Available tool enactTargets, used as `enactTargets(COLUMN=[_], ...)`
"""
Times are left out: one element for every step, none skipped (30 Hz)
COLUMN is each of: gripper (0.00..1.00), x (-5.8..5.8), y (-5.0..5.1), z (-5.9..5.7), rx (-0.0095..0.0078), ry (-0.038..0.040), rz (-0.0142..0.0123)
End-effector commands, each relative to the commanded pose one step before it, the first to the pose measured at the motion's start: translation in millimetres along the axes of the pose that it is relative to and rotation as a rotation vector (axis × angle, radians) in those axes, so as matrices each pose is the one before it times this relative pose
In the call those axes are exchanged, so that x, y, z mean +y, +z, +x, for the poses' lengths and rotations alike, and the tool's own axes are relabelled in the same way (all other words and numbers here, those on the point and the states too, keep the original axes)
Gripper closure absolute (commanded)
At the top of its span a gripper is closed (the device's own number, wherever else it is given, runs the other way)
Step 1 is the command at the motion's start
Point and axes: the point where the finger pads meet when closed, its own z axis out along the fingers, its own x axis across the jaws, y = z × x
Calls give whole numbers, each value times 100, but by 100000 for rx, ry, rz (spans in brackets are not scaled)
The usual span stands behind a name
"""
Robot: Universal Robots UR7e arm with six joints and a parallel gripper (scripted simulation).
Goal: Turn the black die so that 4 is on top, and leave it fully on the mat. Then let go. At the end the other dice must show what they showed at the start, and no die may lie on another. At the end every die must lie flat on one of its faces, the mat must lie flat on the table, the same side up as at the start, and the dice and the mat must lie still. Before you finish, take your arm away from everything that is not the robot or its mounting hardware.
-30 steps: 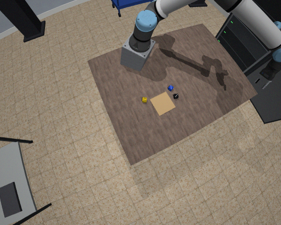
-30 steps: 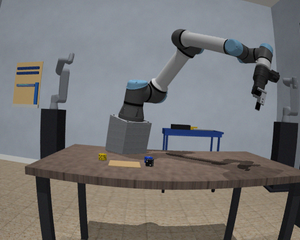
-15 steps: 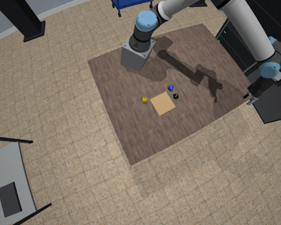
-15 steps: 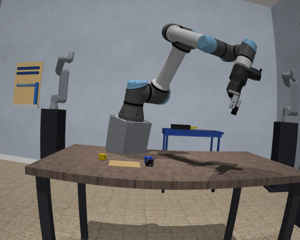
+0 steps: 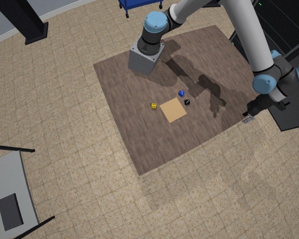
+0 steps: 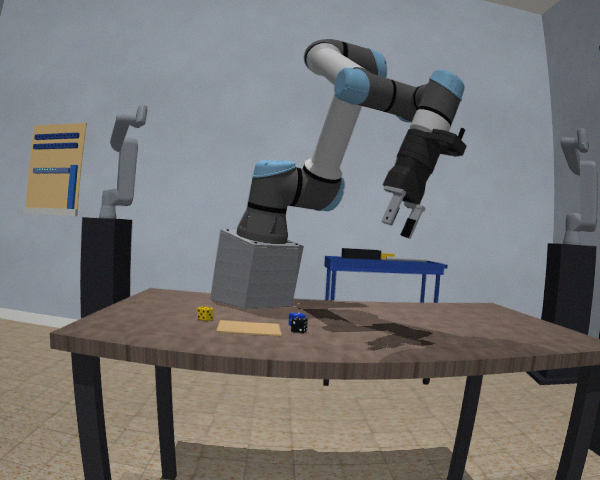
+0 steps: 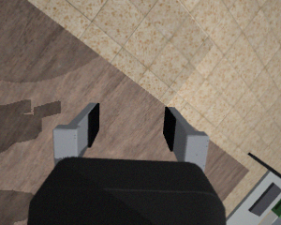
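The black die (image 5: 187,102) (image 6: 298,324) lies on the table just off the right edge of the tan mat (image 5: 173,109) (image 6: 248,328). A blue die (image 5: 181,93) (image 6: 293,316) sits close behind it. A yellow die (image 5: 153,105) (image 6: 204,313) lies left of the mat. My gripper (image 5: 248,118) (image 6: 401,219) (image 7: 131,118) is open and empty. It hangs high above the table's right part, far to the right of the dice. The wrist view shows only table wood and floor between the fingers.
The wooden table (image 5: 134,133) (image 6: 445,341) (image 7: 126,89) bears the grey robot base (image 5: 142,60) (image 6: 253,276) behind the dice. A blue cart (image 6: 383,266) stands behind the table. Black cabinets (image 5: 288,31) stand to the right.
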Motion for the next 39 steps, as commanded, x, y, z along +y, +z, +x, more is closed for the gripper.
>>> enactTargets(gripper=[0, 0, 0, 0, 0, 0, 0, 0, 0, 0, 0, 0, 0, 0, 0, 0, 0, 0, 0, 0, 0, 0, 0, 0, 0, 0, 0, 0, 0, 0, 0, 0, 0, 0, 0, 0, 0, 0, 0], x=[1932, 1098, 913, 143, 671, 341, 570, 405, 518, 419, 483, 416, 448, 411, 414, 0, 0, 405, 799, 529, 213, 387, 312, 344, 315, 334, 286, 332, 250, 329, 216, 332, 0, 0, 178, 489, 440, 13, 360], y=[1648, 922, 772, 124, 574, 296, 491, 352, 449, 366, 422, 366, 395, 365, 370, 0, 0, 364, 707, 480, 199, 359, 292, 324, 300, 320, 277, 324, 247, 326, 219, 336, 0, 0, 185, 499, 460, 15, 389], z=[2198, 1251, 1096, 184, 852, 453, 760, 560, 726, 606, 710, 630, 692, 652, 672, 0, 0, 673, 1330, 937, 399, 726, 603, 679, 639, 693, 611, 724, 563, 752, 515, 797, 0, 0, 448, 1214, 1151, 37, 999], rx=[-2733, -1237, -1045, -169, -784, -407, -678, -490, -629, -517, -599, -524, -570, -531, -542, 0, 0, -538, -1059, -731, -307, -558, -460, -516, -482, -521, -458, -541, -419, -560, -382, -592, 0, 0, -331, -906, -861, -28, -749], ry=[10782, 5564, 4804, 787, 3681, 1931, 3251, 2376, 3079, 2555, 2992, 2643, 2901, 2729, 2807, 0, 0, 2810, 5598, 3917, 1656, 3028, 2512, 2835, 2666, 2897, 2559, 3038, 2365, 3173, 2173, 3382, 0, 0, 1899, 5210, 4973, 161, 4340], rz=[157, -928, -796, -130, -605, -316, -530, -386, -497, -411, -478, -421, -459, -429, -439, 0, 0, -437, -863, -598, -251, -457, -377, -423, -395, -427, -375, -442, -342, -456, -311, -480, 0, 0, -268, -730, -690, -22, -596])
